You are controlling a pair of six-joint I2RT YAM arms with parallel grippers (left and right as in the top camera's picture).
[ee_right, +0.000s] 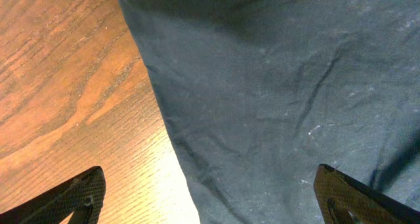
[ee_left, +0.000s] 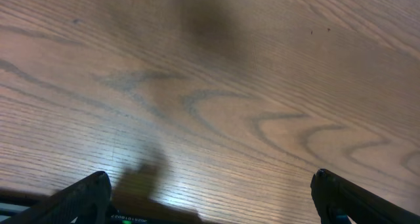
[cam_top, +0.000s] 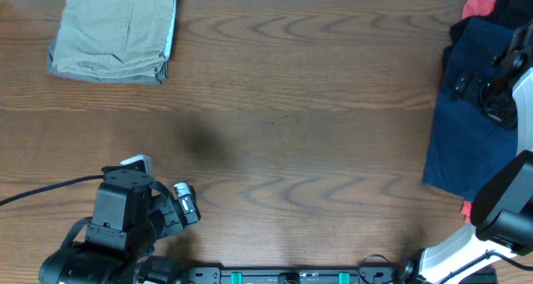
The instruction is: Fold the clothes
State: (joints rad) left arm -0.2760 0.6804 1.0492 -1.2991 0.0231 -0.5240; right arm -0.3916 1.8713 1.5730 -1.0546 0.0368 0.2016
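Note:
A dark navy garment lies spread at the table's right side, with a red cloth and dark clothes behind it. My right gripper hovers over the navy garment, open and empty; in the right wrist view the navy garment fills the space between the fingers, its edge running down the wood. A folded khaki garment lies at the far left corner. My left gripper is open and empty near the front left, over bare wood.
The wooden table stretches between the two piles. A black cable runs off to the left by the left arm. A bit of red cloth shows by the right arm's base.

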